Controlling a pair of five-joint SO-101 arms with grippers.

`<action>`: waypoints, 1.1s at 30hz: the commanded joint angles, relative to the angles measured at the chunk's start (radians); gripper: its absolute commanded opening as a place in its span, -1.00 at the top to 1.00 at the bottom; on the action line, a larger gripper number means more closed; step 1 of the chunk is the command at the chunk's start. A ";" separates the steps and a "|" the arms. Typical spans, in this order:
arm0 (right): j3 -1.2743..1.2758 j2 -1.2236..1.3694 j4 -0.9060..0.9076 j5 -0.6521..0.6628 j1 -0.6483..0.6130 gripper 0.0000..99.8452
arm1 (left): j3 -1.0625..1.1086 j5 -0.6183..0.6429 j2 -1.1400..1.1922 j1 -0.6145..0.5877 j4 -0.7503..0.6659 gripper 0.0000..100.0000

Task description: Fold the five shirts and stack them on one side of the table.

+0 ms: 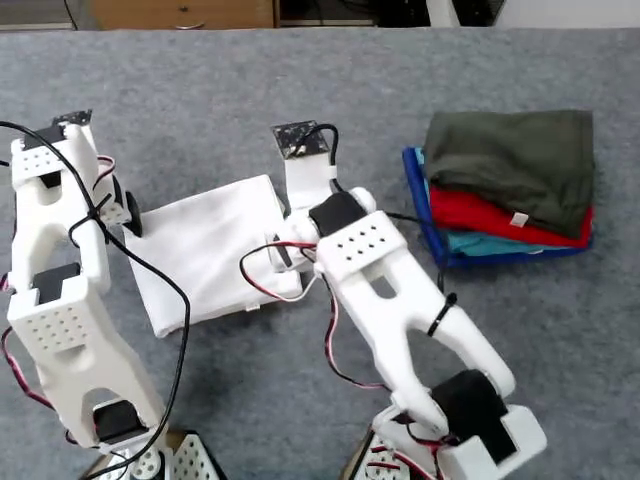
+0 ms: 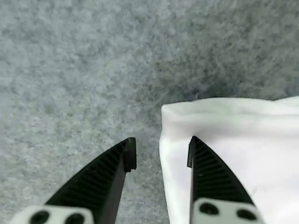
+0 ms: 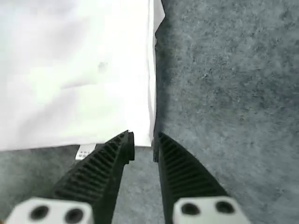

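The desk (image 1: pixel 200 100) has a fuzzy grey cover. Behind it stands a wooden drawer (image 1: pixel 185 12). The white shirt (image 1: pixel 215 250) lies folded between my two arms. My left claw (image 2: pixel 161 151) is half open over one corner of it. My right claw (image 3: pixel 144 142) is open just a little at another edge, beside a tiny tag (image 3: pixel 85 152) too small to read. Four folded shirts (image 1: pixel 510 190) sit stacked on my right, green on top.

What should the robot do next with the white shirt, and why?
Probably pinch both grippers shut on it: the left gripper and right gripper each sit open at an edge of the white shirt, which isn't on the pile yet.
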 commanded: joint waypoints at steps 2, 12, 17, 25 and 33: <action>0.019 0.016 -0.080 -0.092 -0.013 0.58 | -0.002 -0.006 -0.010 0.012 -0.035 0.62; 0.067 0.074 -0.138 -0.241 -0.168 0.39 | 0.000 -0.006 -0.008 0.012 -0.032 0.62; 0.004 0.159 -0.138 -0.287 -0.185 0.44 | 0.034 -0.002 -0.008 0.014 -0.041 0.62; -0.101 0.369 -0.195 -0.276 -0.180 0.43 | 0.080 0.000 -0.010 0.015 -0.095 0.62; -0.102 0.489 -0.278 -0.275 -0.173 0.43 | 0.087 0.002 -0.008 0.051 -0.095 0.64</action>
